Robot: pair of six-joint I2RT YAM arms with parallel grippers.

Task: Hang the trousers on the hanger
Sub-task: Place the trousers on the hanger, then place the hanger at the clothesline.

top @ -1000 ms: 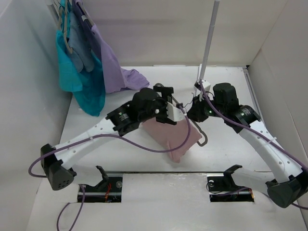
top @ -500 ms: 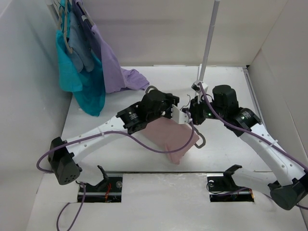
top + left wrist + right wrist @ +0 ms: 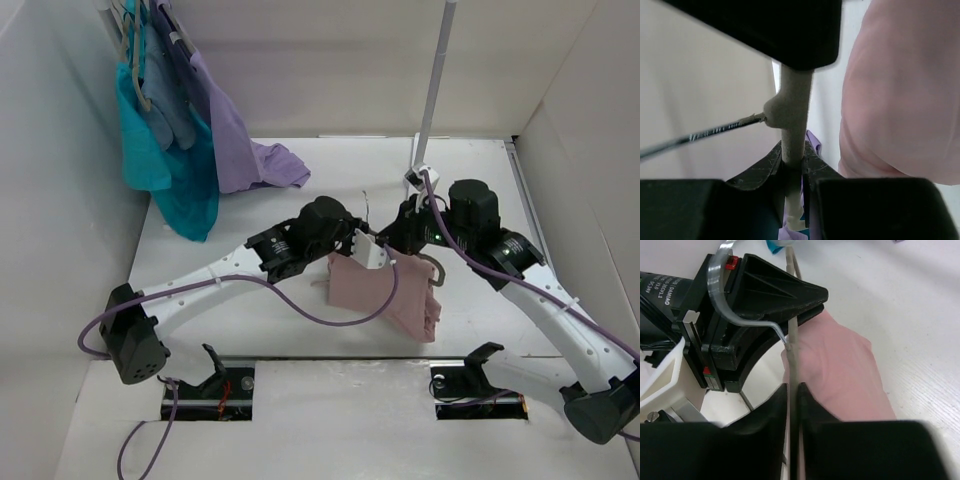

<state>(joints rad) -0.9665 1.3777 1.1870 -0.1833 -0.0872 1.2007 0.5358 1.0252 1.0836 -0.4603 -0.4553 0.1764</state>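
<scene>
The dusty-pink trousers (image 3: 380, 290) hang folded over the light-grey hanger (image 3: 436, 270), held above the table between my two grippers. My left gripper (image 3: 372, 250) is shut on the hanger's rod (image 3: 795, 100) beside the hook's wire, with the trousers (image 3: 900, 100) to its right. In the left wrist view that gripper (image 3: 792, 160) has its jaws pressed against the rod. My right gripper (image 3: 400, 238) meets it from the other side. The right gripper's (image 3: 793, 390) jaws sit tight on either side of the same rod (image 3: 794, 355), the trousers (image 3: 840, 375) draped just beyond.
Teal and blue-grey clothes (image 3: 170, 150) and a lavender garment (image 3: 250, 150) hang from a rail at the back left, the lavender one trailing onto the table. A thin upright pole (image 3: 435, 80) stands behind the grippers. White walls close in both sides.
The left gripper closed onto the hanger's rod. The trousers shifted right, still hanging over the hanger. The right arm rose slightly.
</scene>
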